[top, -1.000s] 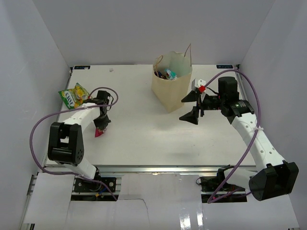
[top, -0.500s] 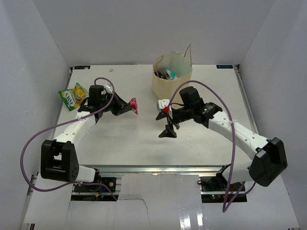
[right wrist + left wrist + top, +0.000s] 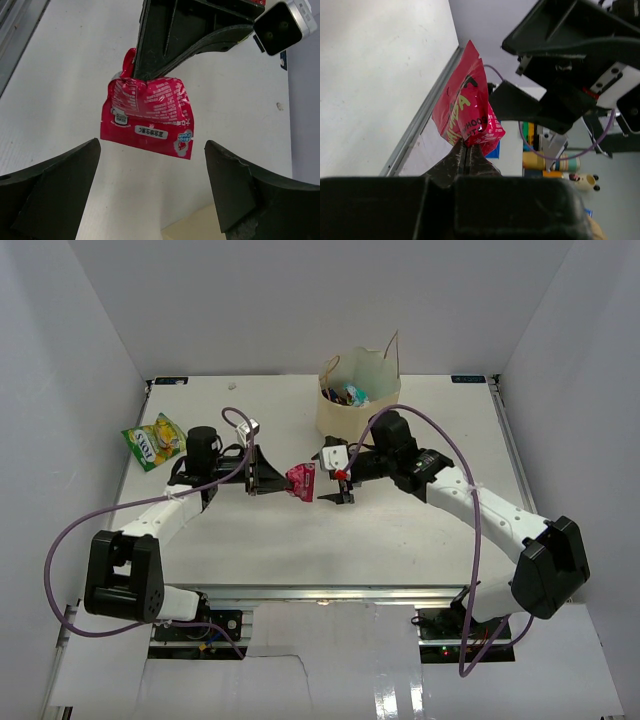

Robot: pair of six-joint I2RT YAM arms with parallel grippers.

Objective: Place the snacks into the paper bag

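Left gripper (image 3: pixel 280 480) pinched shut on red-pink packet (image 3: pixel 301 481), right gripper (image 3: pixel 331 478) wide open at its 3 o'clock: centre the packet before you close.

the top external view sits high above and behind the arm bases, facing down and toward the far wall. it is the distant one and takes in the whole bench (image 3: pixel 400 540), from near edge to far edge. the left wrist view sits just behind the left gripper (image 3: pixel 465 150) and looks along its fingers, very near the red-pink packet (image 3: pixel 467 112). the right wrist view looks out between the fingers of the right gripper (image 3: pixel 151 147), equally near. the two wrist views face each other across the packet, and each shows the other's gripper. the top view shows that same spot at the bench's middle.
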